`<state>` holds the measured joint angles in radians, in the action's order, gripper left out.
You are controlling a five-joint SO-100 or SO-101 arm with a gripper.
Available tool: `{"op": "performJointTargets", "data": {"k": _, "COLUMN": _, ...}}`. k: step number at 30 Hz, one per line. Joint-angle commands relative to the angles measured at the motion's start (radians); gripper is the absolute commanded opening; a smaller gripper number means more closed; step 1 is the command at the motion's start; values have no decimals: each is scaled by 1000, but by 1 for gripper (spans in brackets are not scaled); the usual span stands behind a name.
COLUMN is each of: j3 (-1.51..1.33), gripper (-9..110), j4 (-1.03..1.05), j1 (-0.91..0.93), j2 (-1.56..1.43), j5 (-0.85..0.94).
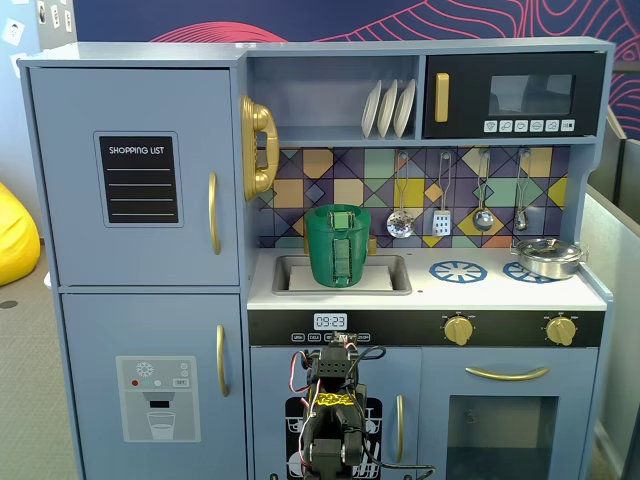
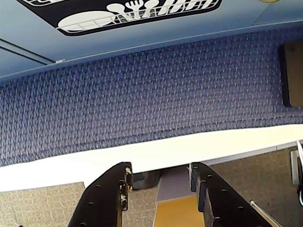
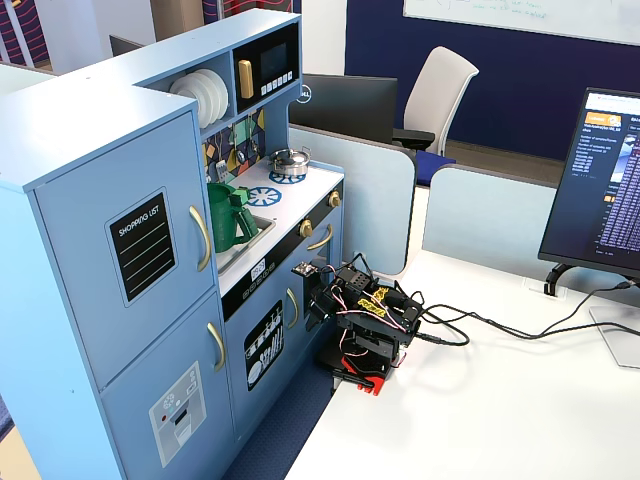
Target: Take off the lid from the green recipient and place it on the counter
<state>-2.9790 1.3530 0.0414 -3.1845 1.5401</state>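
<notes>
The toy kitchen (image 1: 330, 260) is the reference landmark. It stands on blue-purple carpet (image 2: 142, 94) in an office. In a fixed view, a white desk (image 3: 500, 400) abuts the kitchen front, with a monitor (image 3: 600, 190) at the desk's far side and a white chair (image 3: 440, 90) behind a partition beyond the kitchen.

The counter (image 1: 430, 290) is the white worktop of the kitchen, with blue burner rings and a recessed sink (image 1: 290, 275). The green recipient (image 1: 338, 245) stands upright in the sink, below the tiled backsplash. Its lid (image 1: 338, 209) sits on top of it, closed. In the angled fixed view the recipient (image 3: 228, 218) appears beside the fridge section, lid (image 3: 222, 188) in place. A silver pot (image 1: 548, 257) rests on the counter's burner end, well apart from the recipient.

The arm (image 3: 365, 320) sits folded on the desk edge, just in front of the kitchen's lower doors and below counter level.

Only the wrist view shows the gripper (image 2: 158, 182): the jaws are released, with a clear gap between the two black fingers (image 2: 106, 198), grasping nothing. It points down at the carpet and the desk edge beside the kitchen base. Both fixed views show the hanging utensils (image 1: 440, 200) and plates (image 1: 388, 108).
</notes>
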Motion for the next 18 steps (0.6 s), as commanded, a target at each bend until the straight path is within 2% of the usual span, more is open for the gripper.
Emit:
{"op": "performJointTargets", "data": {"k": 1, "j3": -18, "gripper": 0, "j4": 179, "j1": 84, "j2": 6, "j5": 12}}
{"op": "performJointTargets", "data": {"k": 14, "j3": -17, "gripper": 0, "j4": 175, "j1": 91, "j2": 6, "j5": 31}}
{"op": "performJointTargets", "data": {"k": 18, "j3": -12, "gripper": 0, "j4": 46, "j1": 118, "j2": 8, "j5": 15}}
